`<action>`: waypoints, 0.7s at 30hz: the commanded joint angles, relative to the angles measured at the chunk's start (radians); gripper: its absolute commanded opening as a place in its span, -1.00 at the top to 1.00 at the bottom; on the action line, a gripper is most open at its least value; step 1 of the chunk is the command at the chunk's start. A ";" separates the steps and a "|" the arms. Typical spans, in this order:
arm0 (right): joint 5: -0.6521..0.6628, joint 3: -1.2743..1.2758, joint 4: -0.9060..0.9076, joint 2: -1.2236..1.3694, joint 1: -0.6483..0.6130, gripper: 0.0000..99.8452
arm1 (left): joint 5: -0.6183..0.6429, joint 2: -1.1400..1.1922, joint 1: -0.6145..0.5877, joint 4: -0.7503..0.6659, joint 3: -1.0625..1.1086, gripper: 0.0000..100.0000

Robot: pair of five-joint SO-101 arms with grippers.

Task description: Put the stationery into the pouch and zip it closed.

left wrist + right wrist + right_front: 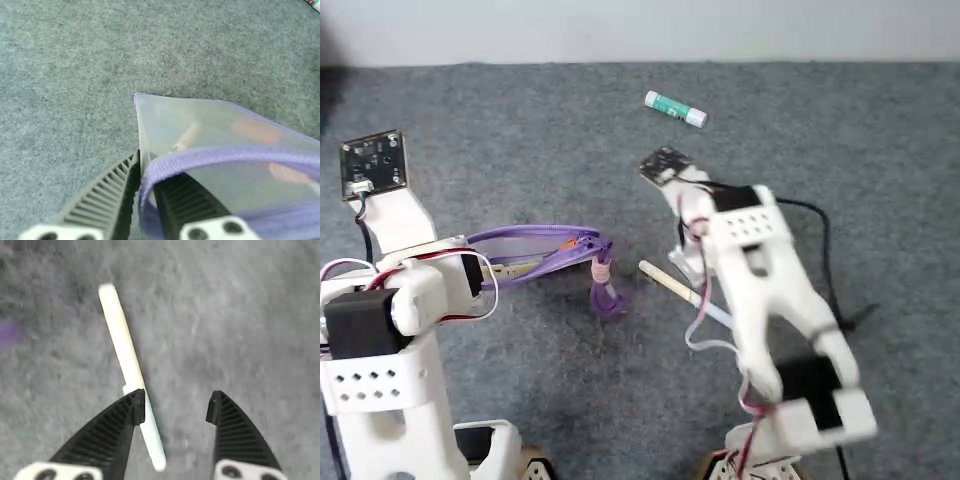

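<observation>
Two pieces are lying outside: slim cream pen point(122, 350) beneath your spread right gripper point(177, 402), green glue stick point(675, 109) beyond; your left gripper point(145, 172) is pinching the unzipped translucent purple-edged pouch point(215, 135).

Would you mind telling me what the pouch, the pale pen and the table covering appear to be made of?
The pouch looks like soft translucent plastic film with purple fabric zipper tape; its contents show through. The pale pen is probably smooth matte plastic, part cream, part bluish-white. The table covering seems grey felt or short-pile carpet, fuzzy and flecked.
</observation>
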 commanded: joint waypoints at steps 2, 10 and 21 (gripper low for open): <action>-0.012 -0.193 0.007 0.150 -0.064 0.60 | -0.008 -0.012 -0.011 -0.011 -0.005 0.98; -0.012 -0.295 -0.001 0.314 -0.156 0.60 | -0.008 -0.011 -0.011 -0.012 -0.004 0.98; -0.012 -0.437 0.013 0.496 -0.116 0.97 | -0.008 -0.011 -0.011 -0.012 -0.004 0.98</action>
